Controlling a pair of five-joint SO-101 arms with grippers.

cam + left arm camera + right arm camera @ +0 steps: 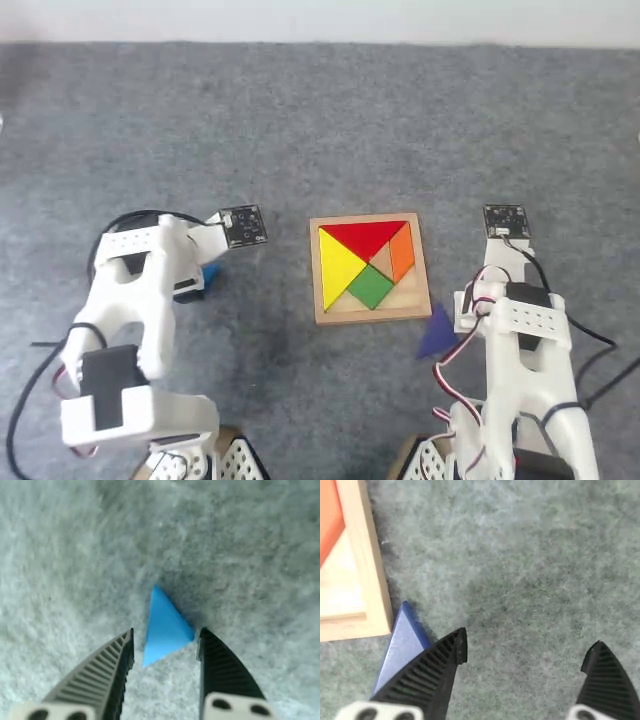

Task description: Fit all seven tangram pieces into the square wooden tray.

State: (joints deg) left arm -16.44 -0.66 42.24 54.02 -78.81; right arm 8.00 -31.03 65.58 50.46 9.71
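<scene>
- Four pieces lie in the tray (372, 314), which sits mid-tabletop (300, 120) between the two arms.
- Within the tray, a red triangle (368, 238) is at 12 o'clock and a yellow triangle (338, 268) at 9 o'clock. A green square (371, 287) is near 6 o'clock and an orange piece (402, 252) near 2 o'clock. Bare wood shows from 3 to 5 o'clock.
- One light blue triangle (164, 627) lies flat on the grey tabletop at the tray's 9 o'clock, well apart from it and partly under the left arm.
- Left gripper (166, 631): spread, low over the light blue triangle with one finger on each side. One finger (212, 655) is just beside a corner of the triangle; I cannot tell if they touch.
- One dark blue triangle (402, 647) lies on the tabletop at the tray's 5 o'clock, its tip just beside the tray's outer corner.
- Right gripper (530, 637): spread wide and pinching nothing. One finger (437, 667) overlaps the dark blue triangle's edge; the other is over bare tabletop.
</scene>
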